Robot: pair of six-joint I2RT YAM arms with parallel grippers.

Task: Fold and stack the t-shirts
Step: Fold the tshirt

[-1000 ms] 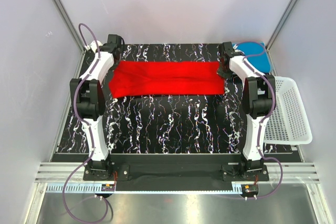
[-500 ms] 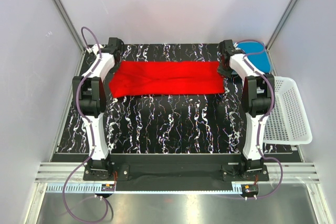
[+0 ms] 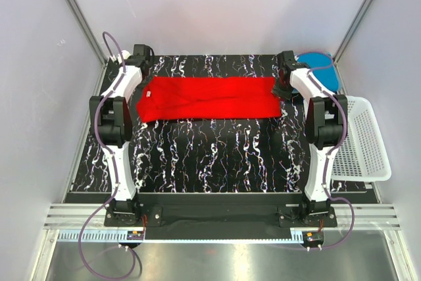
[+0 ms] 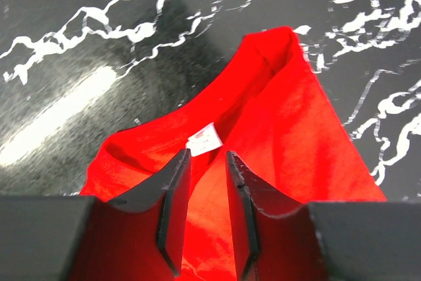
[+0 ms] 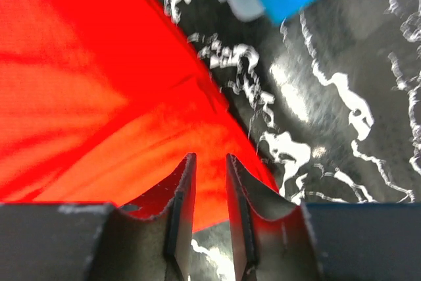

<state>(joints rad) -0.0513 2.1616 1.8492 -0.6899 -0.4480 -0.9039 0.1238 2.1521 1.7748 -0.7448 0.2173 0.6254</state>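
And there's the release! Across the far half of the black marbled bench (image 3: 217, 156), the red t-shirt (image 3: 210, 97) now lies flat as a long, narrow band running left to right. A second ago it was held taut at both ends. It has settled with its edges fairly straight, so that fold looks laid down and a crosswise fold looks due.

Off the right edge, the white mesh basket (image 3: 362, 143) sits untouched. The blue t-shirt (image 3: 322, 70) waits at the far right corner, just beyond the red one's right end, so the stacking looks still to come.

The left tool (image 4: 205, 157) was clamped a moment ago. Now its jaws stand slightly parted above the collar end, with nothing pinched. The right tool (image 5: 209, 159) has done the same: parted jaws, hanging over the red cloth's right edge, empty.

One small tell: the white neck label (image 4: 202, 141) is showing just ahead of the left jaws.
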